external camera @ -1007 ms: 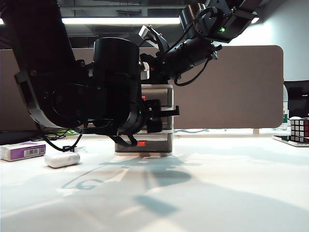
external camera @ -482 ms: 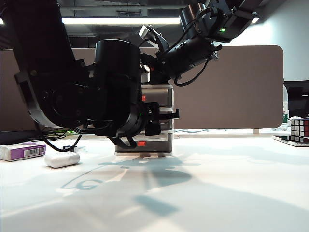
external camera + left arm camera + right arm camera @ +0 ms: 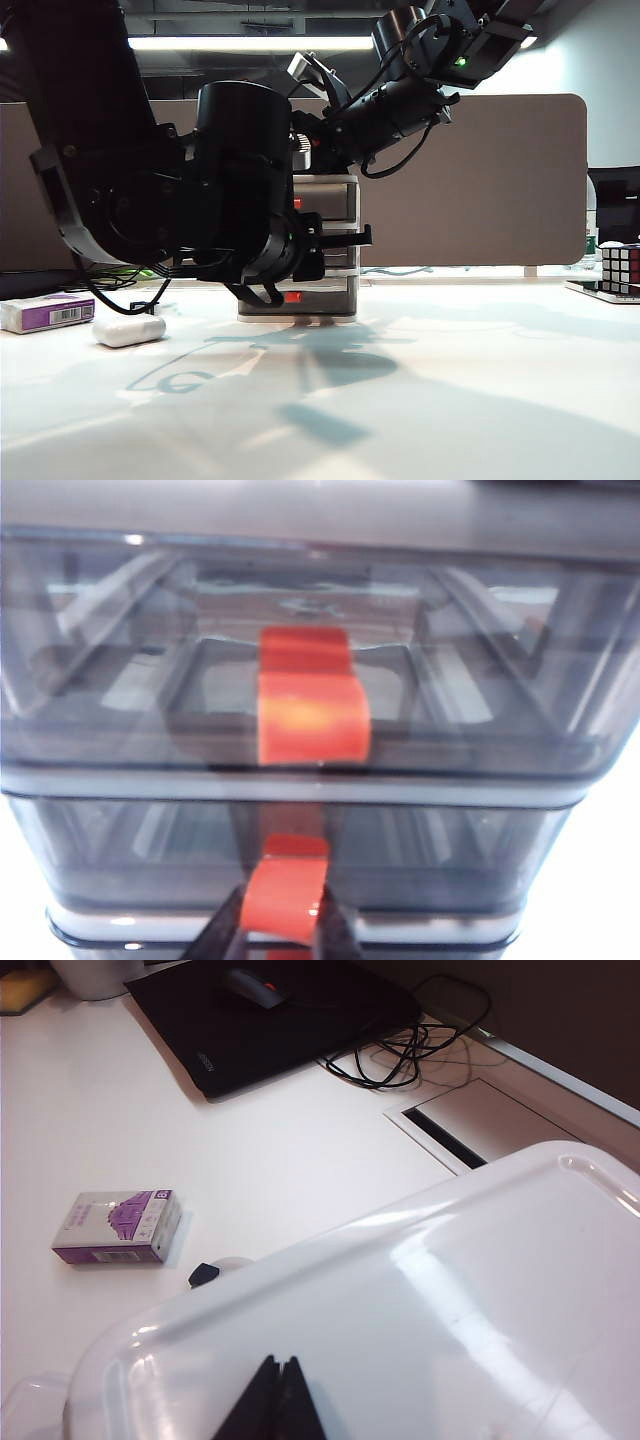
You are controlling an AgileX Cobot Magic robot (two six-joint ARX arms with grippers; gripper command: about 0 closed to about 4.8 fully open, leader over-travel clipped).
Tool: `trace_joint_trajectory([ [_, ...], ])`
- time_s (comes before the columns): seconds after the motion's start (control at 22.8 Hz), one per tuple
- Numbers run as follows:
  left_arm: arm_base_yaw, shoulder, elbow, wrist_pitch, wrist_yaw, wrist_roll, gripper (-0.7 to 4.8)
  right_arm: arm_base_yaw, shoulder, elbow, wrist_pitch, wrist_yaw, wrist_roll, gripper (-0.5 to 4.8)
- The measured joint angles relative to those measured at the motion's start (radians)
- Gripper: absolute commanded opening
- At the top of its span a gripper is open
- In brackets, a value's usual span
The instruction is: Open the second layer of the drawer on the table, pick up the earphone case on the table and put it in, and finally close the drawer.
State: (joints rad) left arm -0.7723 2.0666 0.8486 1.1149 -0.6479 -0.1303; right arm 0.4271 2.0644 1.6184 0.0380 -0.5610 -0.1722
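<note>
1. The table (image 3: 480, 400) is a wide white surface; nearly all of it in front of the unit lies bare, under the arms' shadows.
2. The drawer (image 3: 335, 200) stands upright at the back middle of the table. In the exterior view the left arm's black bulk covers most of its front.
3. The second layer (image 3: 120, 850) looks closed, its front flush with the frame, judging from the left wrist view.
4. The right gripper (image 3: 270, 1400) rests on the unit's pale top with its fingers pressed together and nothing between them, seemingly steadying the unit.
5. The left gripper (image 3: 285, 935) is right at the front of the second layer, its two dark fingers on either side of the red tab (image 3: 285, 900). They are narrowing onto it. Whether they already pinch it firmly I cannot tell.
6. The relation that matters: the tab sticks out from the drawer front straight toward the left gripper, so a pull back along the gripper's own line, away from the unit, should slide the drawer open. The left arm is the one in place for that.
7. The purple box (image 3: 45, 313) lies at the far left of the table.
8. The earphone case (image 3: 128, 330) lies flat on the table just beside that box, long axis across the exterior view, well apart from the unit and on the left arm's side.
</note>
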Motion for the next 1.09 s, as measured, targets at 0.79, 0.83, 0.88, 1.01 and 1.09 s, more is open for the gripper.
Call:
trace_joint_trajectory([
  [0.79, -0.017, 0.0, -0.032, -0.001, -0.065, 0.0, -0.06, 0.0, -0.001, 0.0, -0.007, 0.018, 0.0, -0.05],
  [0.83, -0.019, 0.001, -0.035, -0.005, -0.071, 0.0, -0.06, 0.0, -0.001, 0.0, -0.007, 0.019, 0.0, -0.05],
  [0.88, -0.021, 0.0, -0.04, -0.002, -0.072, 0.0, -0.06, 0.0, -0.001, 0.0, -0.007, 0.021, 0.0, -0.05],
  [1.01, -0.045, 0.0, -0.056, 0.018, -0.079, 0.0, -0.06, 0.0, -0.001, 0.0, -0.007, 0.023, 0.0, -0.05],
  [1.09, -0.044, 0.0, -0.055, 0.026, -0.076, -0.001, 0.14, 0.0, -0.001, 0.0, -0.007, 0.023, 0.0, -0.05],
])
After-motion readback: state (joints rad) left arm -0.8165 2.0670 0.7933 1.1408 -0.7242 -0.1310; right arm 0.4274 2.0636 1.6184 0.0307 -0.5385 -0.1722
